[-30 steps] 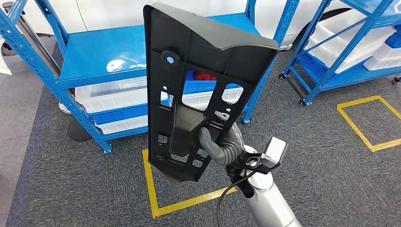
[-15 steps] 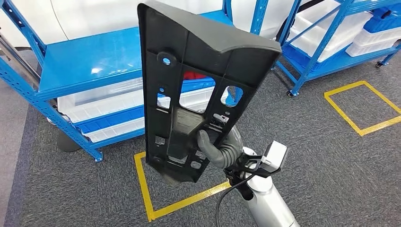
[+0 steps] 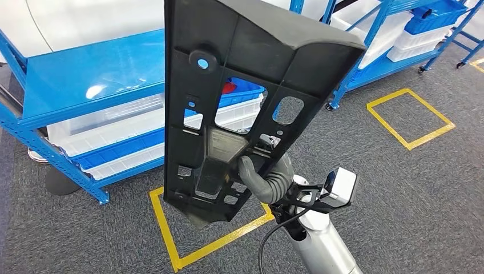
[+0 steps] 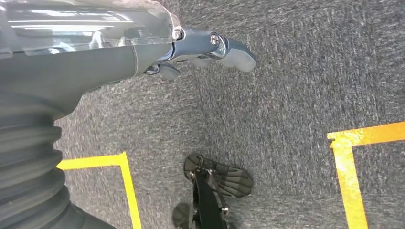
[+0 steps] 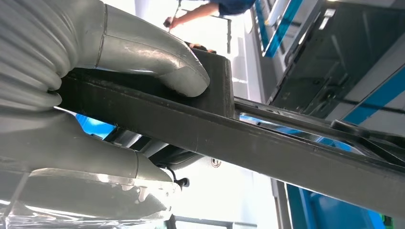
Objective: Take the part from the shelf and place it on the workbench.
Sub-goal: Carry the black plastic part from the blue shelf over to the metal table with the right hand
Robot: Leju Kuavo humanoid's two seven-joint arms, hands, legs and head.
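A large black plastic part [image 3: 245, 80], a ribbed panel with several cut-outs, stands upright in front of me in the head view. My right hand [image 3: 267, 180] grips its lower middle from behind, the grey thumb hooked over its right edge. In the right wrist view the thumb [image 5: 157, 59] presses on the part's dark edge [image 5: 248, 143]. My left hand [image 4: 200, 47] hangs over the grey carpet with its fingers apart, holding nothing. The blue shelf [image 3: 85, 71] stands behind the part at the left.
White and blue bins [image 3: 114, 137] sit on the shelf's lower level. A second blue rack [image 3: 399, 34] with white bins stands at the back right. Yellow taped squares mark the carpet below the part [image 3: 165, 240] and at the right [image 3: 411, 117]. A person's arm [image 5: 200, 12] shows far off.
The whole picture has shifted: the shelf and floor marks slid left, so the camera has turned right. The part stays upright in my right hand.
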